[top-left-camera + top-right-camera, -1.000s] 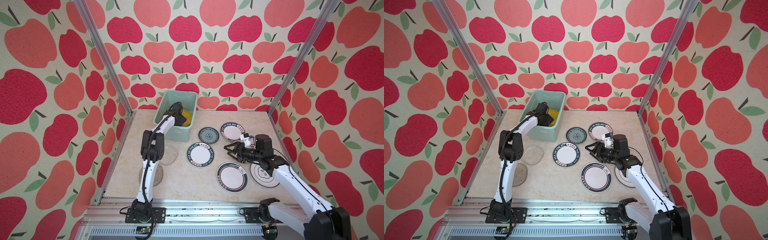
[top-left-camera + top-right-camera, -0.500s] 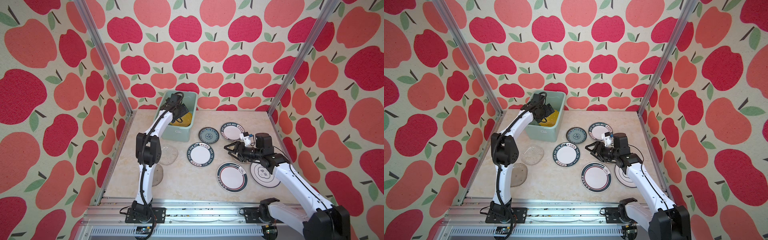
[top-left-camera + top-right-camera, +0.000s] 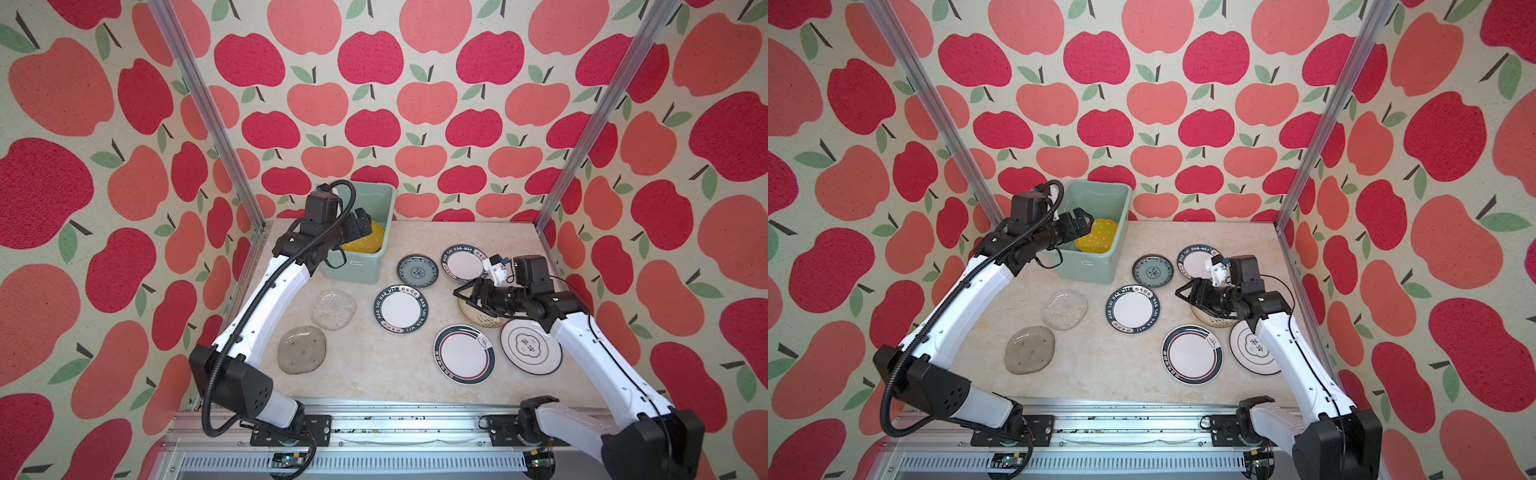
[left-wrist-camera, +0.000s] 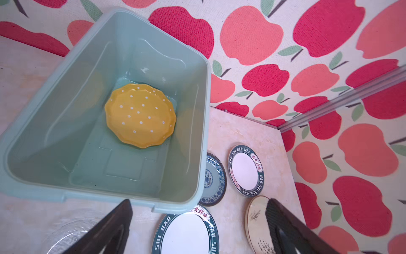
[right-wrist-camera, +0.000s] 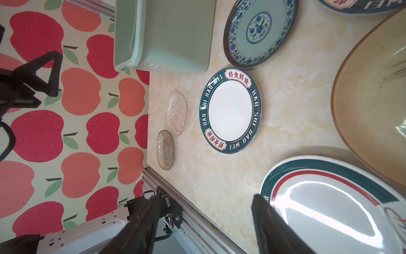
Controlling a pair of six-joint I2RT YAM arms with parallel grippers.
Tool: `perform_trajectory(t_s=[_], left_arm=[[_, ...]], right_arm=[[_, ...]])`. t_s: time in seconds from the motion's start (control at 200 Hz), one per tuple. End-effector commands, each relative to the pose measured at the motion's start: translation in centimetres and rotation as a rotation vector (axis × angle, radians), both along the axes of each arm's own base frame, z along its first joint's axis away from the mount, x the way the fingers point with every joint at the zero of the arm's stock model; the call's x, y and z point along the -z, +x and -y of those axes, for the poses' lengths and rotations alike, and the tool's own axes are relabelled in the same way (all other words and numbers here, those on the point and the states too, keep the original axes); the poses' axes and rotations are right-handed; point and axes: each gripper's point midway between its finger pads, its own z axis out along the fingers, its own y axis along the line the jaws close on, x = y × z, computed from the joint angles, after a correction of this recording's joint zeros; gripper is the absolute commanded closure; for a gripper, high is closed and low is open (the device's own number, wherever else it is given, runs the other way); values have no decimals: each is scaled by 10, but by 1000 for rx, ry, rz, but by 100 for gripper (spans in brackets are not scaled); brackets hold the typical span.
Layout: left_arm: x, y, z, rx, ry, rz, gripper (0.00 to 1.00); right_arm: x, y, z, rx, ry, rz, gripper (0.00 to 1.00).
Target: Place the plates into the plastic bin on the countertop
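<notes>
The yellow dotted plate (image 4: 140, 115) lies flat inside the mint-green plastic bin (image 3: 353, 270) at the back left of the countertop (image 3: 365, 374). My left gripper (image 3: 360, 220) hovers above the bin's near left part, open and empty; in the left wrist view its fingertips (image 4: 126, 204) frame the bin's rim. My right gripper (image 3: 467, 295) is open and empty just above the left edge of the cream plate (image 3: 482, 322). The other plates lie flat on the countertop.
Right of the bin lie a small blue-patterned plate (image 3: 417, 271) and a lettered dark-rimmed plate (image 3: 463, 262); another lettered one (image 3: 401, 308) sits mid-counter. A red-ringed plate (image 3: 464, 353) and a dark-ringed white plate (image 3: 530, 347) lie front right. Two glass plates (image 3: 333, 308) (image 3: 301, 349) lie left.
My left gripper has risen out of the bin and drawn back toward its near left side, leaving the yellow plate inside. The right gripper's jaws have narrowed a little; that arm has barely moved.
</notes>
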Motion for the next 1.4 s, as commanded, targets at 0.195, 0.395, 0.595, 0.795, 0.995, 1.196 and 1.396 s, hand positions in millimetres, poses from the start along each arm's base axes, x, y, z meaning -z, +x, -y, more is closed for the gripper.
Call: perform_trajectory(t_s=[0.195,0.395,0.595,0.795,0.995,1.196,1.396], left_arm=[[27,-109,0,173,-71,-100,3],[78,-140,-14,73,-147,-283,3],[128,-144,-10,-29,-269,-453,3],[164,-137,-10,-122,-339,-510,3],[202,-135,-3,-171,-374,-589,3],[230,-124,11,-159,-361,-628,4],[252,-114,23,-153,-343,-684,4]], right_arm=[[0,5,12,-23,-84,33,29],[8,17,-3,-94,-33,17,29],[47,29,-17,-165,-54,-36,30],[86,42,-44,-244,-100,-90,30],[122,64,-61,-252,-114,-123,31],[142,72,-71,-272,-98,-156,32],[157,77,-80,-289,-65,-185,33]])
